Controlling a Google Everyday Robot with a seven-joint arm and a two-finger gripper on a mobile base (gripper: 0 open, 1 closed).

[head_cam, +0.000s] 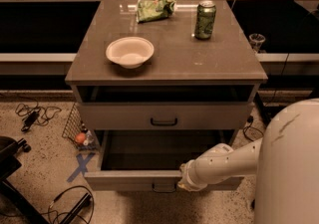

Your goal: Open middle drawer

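Note:
The middle drawer is pulled well out from the grey-brown cabinet, and its dark inside looks empty. Its small black handle sits at the centre of the low front panel. My gripper is at that front panel, just right of the handle, at the end of my white arm, which comes in from the right. Its tip is pressed against the panel's top edge and hidden from view. The drawer above is shut, with its own black handle.
On the cabinet top stand a white bowl, a green can and a green snack bag. A wire basket, cables and blue tape lie on the floor at left. My white body fills the lower right.

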